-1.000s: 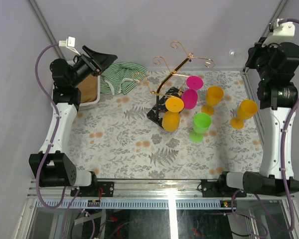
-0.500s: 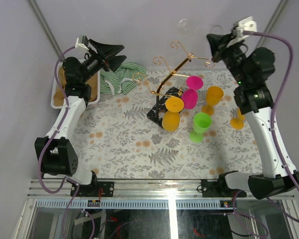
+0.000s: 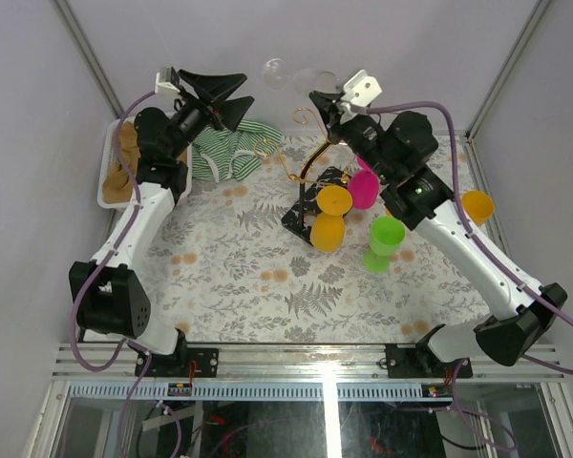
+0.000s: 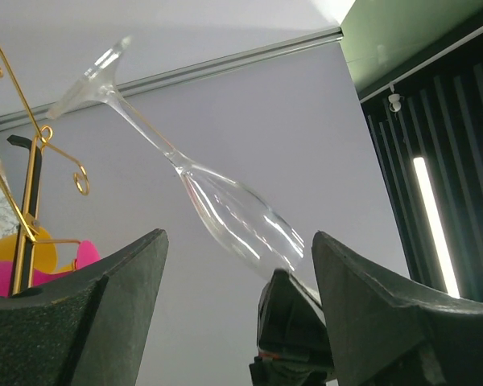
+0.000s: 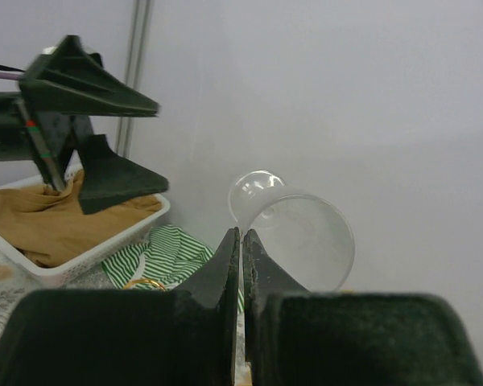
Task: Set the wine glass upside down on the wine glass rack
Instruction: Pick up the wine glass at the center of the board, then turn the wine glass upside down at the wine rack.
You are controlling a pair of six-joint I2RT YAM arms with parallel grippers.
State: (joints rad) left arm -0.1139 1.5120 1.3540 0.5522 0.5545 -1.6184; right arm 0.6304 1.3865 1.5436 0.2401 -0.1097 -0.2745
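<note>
Gold metal wine glass rack with curled hooks on a black base (image 3: 310,170): stands mid-bench toward the far edge, with an orange plastic goblet (image 3: 328,232) and a pink plastic goblet (image 3: 364,189) against it.
Clear stemmed wine glass (image 4: 225,205): in the air over the far edge, above the rack and off it, tilted nearly sideways, foot toward the left arm.
Right gripper (image 5: 241,235): fingers almost pressed together, pinching the bowl's rim.
Left gripper (image 3: 246,88): fingers spread wide, near the glass foot, holding nothing.
</note>
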